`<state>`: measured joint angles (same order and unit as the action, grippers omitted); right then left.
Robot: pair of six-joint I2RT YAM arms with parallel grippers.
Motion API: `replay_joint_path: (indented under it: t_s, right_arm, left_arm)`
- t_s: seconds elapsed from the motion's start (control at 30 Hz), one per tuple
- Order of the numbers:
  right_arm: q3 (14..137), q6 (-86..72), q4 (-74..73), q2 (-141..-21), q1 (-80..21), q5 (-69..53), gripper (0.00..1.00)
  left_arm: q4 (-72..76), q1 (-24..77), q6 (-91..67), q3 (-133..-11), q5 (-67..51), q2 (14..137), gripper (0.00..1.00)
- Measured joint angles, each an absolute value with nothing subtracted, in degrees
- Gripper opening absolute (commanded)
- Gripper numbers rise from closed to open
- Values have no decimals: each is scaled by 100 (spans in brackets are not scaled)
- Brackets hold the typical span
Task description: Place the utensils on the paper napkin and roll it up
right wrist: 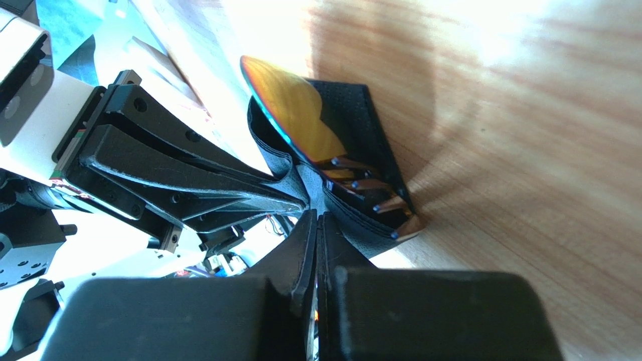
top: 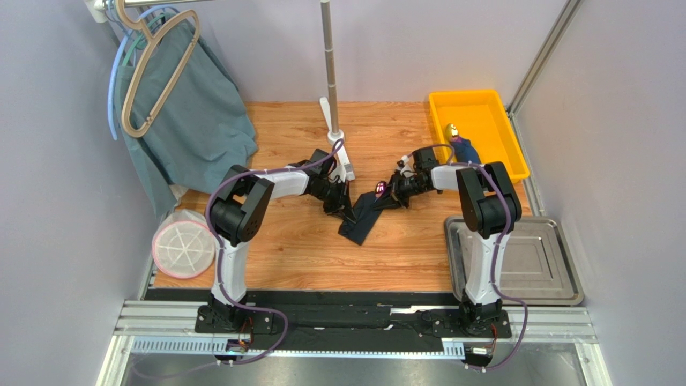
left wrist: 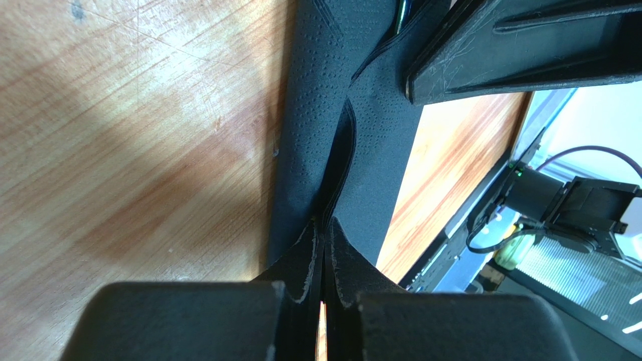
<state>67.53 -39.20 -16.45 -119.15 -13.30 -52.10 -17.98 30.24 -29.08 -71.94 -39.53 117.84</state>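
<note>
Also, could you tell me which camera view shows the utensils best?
The right wrist view: the utensils, a spoon bowl and fork tines, poke out of the folded paper napkin, close and sharp. The top external view gives only a tiny pinkish glint at the napkin's top; the left wrist view shows napkin and a bit of shiny utensil.

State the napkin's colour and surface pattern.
Black paper napkin, finely dot-embossed; best seen in the left wrist view.

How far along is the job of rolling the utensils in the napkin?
Done: the utensils lie inside the folded napkin. In hand: the left hand and right hand both pinch it. Left: the wrap looks loose, with utensil ends showing, so rolling is not yet finished.
</note>
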Motion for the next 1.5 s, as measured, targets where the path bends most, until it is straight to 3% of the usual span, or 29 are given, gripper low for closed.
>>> replay_joint_path:
  t_s: [1.5]
  right_arm:
    - [6982,-3614,-2220,-12003,-1330,-4827,0]
  left_arm:
    - [-635,3573,-3680,-6904,-4460,11380,0]
